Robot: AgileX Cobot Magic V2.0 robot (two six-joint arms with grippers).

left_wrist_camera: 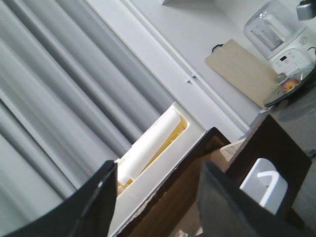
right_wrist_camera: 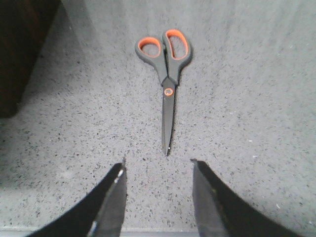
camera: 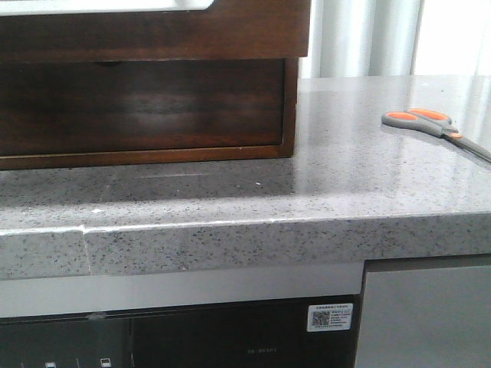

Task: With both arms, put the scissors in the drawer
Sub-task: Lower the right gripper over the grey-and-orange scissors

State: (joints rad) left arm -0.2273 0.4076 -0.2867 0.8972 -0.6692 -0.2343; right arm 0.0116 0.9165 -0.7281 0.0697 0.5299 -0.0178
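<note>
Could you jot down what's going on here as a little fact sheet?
scissors: closed, flat on the grey counter, untouched
right gripper: open, above the counter, blade tips pointing toward it
left gripper: open, holding nothing
wooden cabinet: on the counter, to the scissors' left in the front view
task progress: scissors not yet picked up

the scissors [camera: 436, 126] lose their blade tips past the front view's right edge; neither arm shows there.
</note>
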